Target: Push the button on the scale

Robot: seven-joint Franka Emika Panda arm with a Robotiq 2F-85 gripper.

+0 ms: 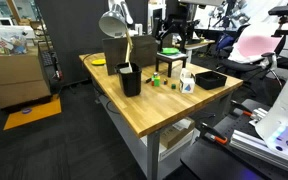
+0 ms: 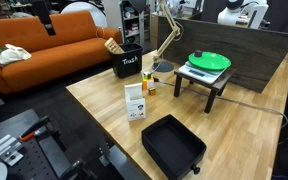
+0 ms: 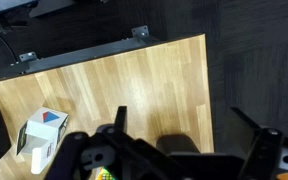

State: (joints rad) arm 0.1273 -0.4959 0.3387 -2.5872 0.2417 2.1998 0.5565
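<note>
The scale (image 2: 206,70) is a flat grey unit carrying a round green plate (image 2: 210,60). It sits on a small black stand at the far side of the wooden table (image 2: 104,120), and it also shows in an exterior view (image 1: 170,55). Its button is too small to make out. In the wrist view my gripper (image 3: 179,115) is open and empty, with its two dark fingers spread wide, high above the table near its edge. The scale is out of the wrist view. I can pick out the gripper in both exterior views.
A white carton (image 2: 136,102) stands mid-table and shows in the wrist view (image 3: 39,135). A black bin (image 2: 127,62) and a desk lamp (image 2: 164,35) stand behind it. A black tray (image 2: 172,148) lies at the near edge. Dark floor lies past the table edge (image 3: 254,60).
</note>
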